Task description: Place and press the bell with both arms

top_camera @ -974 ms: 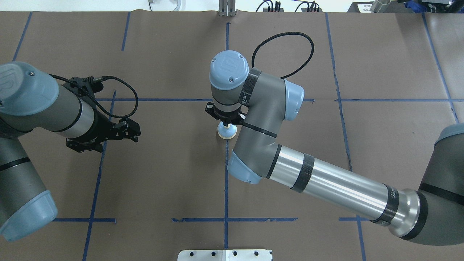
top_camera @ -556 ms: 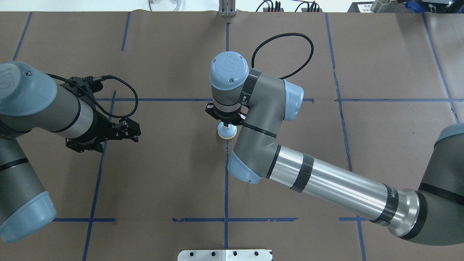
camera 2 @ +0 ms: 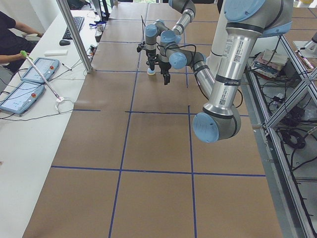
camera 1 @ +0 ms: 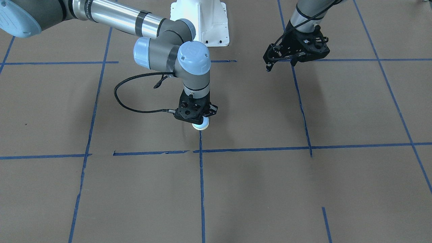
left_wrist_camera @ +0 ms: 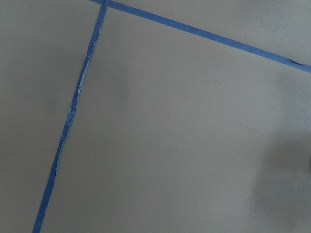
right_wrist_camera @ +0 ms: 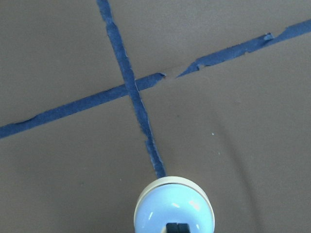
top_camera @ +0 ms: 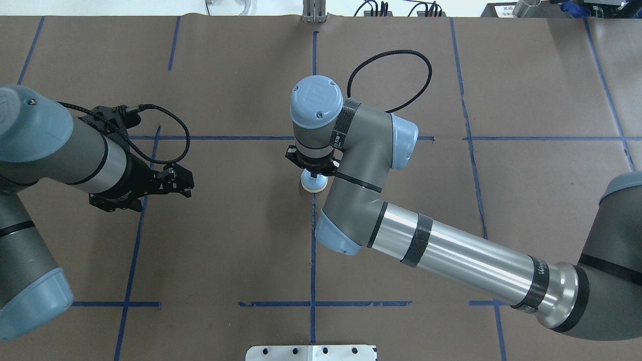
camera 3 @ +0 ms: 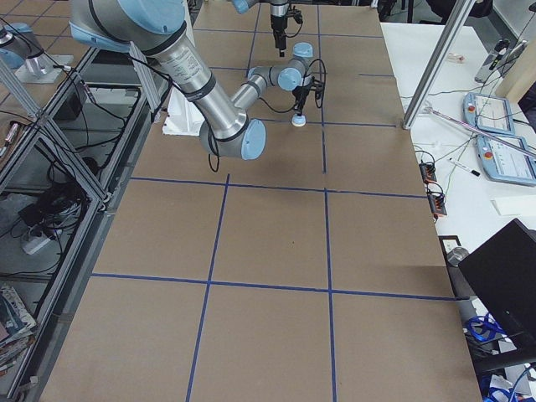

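Note:
The light-blue bell with its cream base ring stands on the brown table at the blue tape cross in the middle. It also shows in the front view and the right wrist view. My right gripper points straight down over it, shut on the bell's top button; its dark fingertips meet on the dome's top. My left gripper is open and empty, hovering well to the left of the bell; it shows in the front view. The left wrist view shows only bare table.
Brown paper with blue tape lines covers the table. The white bolted pedestal stands at the robot's side. A black cable loop hangs from my right wrist. Operators' tablets lie on the side desk.
My right wrist has shifted slightly and its fingers are still over the cream button. My left arm has drawn back a little to the left. The bell has stayed in place.

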